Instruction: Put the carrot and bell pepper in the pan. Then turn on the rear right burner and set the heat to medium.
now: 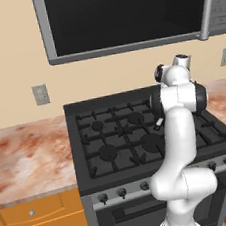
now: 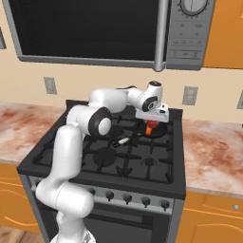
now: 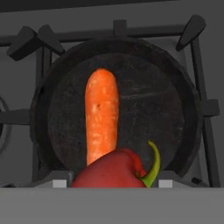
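Observation:
The black pan (image 3: 175, 100) rests on the grate at the stove's rear right (image 2: 160, 131), its pale handle (image 2: 122, 141) pointing toward the stove's middle. The orange carrot (image 3: 102, 118) lies inside the pan. The dark red bell pepper (image 3: 111, 173), with its green stem, sits between the fingertips of my gripper (image 3: 113, 183). That gripper (image 2: 151, 122) hangs just above the pan, shut on the pepper (image 2: 150, 127). The rear right burner is hidden under the pan. In the left base view my own arm covers the pan, apart from a bit of the handle (image 1: 159, 123).
Black grates cover the stove (image 1: 113, 135). A row of knobs (image 2: 146, 202) runs along its front panel. Marbled counters (image 1: 25, 157) flank it on both sides. A microwave (image 2: 95, 28) hangs above, close over the arm.

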